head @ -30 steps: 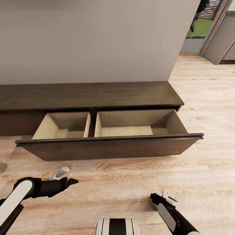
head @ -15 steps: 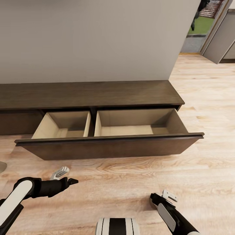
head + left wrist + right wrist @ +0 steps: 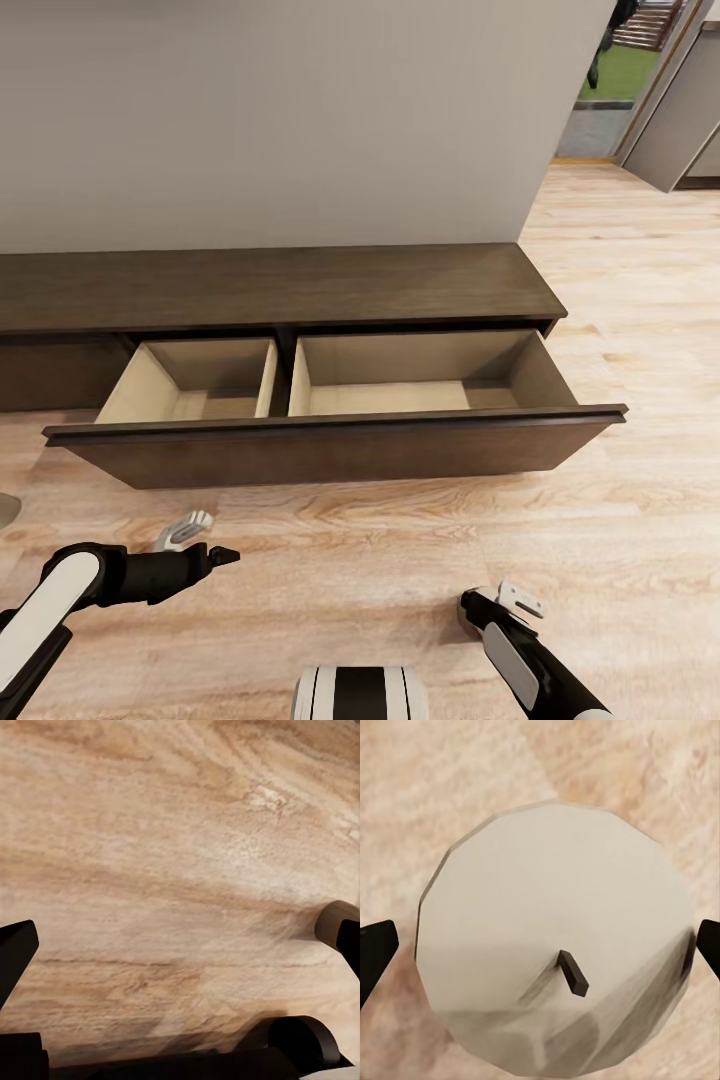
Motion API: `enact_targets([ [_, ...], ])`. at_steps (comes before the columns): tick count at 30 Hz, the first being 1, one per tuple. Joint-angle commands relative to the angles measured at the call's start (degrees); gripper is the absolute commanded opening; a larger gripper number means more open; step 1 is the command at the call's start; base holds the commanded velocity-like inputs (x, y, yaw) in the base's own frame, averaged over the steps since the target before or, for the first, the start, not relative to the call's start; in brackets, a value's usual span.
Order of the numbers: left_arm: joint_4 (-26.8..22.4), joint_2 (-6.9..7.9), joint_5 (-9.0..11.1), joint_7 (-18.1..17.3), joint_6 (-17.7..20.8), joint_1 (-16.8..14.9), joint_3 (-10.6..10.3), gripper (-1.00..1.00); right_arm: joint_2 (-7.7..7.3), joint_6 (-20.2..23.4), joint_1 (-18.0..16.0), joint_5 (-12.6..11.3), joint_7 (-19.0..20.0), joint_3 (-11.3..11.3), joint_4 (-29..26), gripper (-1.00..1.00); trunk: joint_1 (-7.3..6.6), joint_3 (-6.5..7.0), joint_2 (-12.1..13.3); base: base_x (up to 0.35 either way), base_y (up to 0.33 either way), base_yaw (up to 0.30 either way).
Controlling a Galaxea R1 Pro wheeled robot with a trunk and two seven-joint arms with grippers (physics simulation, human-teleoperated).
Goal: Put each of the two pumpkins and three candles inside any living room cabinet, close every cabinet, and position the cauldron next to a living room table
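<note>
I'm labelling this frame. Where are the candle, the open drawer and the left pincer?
candle [image 3: 555,945]: right wrist view, flat top near the wick.
open drawer [image 3: 400,400]: head view, pale inner floor.
left pincer [image 3: 205,537]: head view, between its fingertips.

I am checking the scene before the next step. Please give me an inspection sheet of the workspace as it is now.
Surface: light wood-plank floor, bare in front of the unit.
Job's things: cabinet with its wide drawer pulled out, both beige compartments empty; candle between the right gripper's fingertips.
Clutter: nothing seen.
Grippers: left gripper open over the floor; right gripper around the candle, contact unclear.
Cables: nothing seen.
Surroundings: grey wall; doorway at far right.
</note>
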Motion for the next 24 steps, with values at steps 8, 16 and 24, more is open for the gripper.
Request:
enact_targets([
  [8,0.01,0.07,0.91,-0.22,0.08,-0.04,-0.07,1.0,-0.09,-0.01,-0.02,-0.25,-0.5,0.42,-0.13,1.0,-0.01,-0.04,-0.02,0.0,0.0,0.0],
  [16,0.57,1.33,5.46,-12.65,0.49,-0.02,-0.12,1.0,-0.09,-0.02,-0.02,-0.25,-0.5,0.42,-0.13,1.0,-0.01,-0.04,-0.02,0.0,0.0,0.0],
  [24,0.81,4.21,8.0,-29.85,0.61,0.13,-0.49,1.0,-0.07,-0.02,-0.02,-0.25,-0.5,0.42,-0.13,1.0,-0.01,-0.04,-0.02,0.0,0.0,0.0],
])
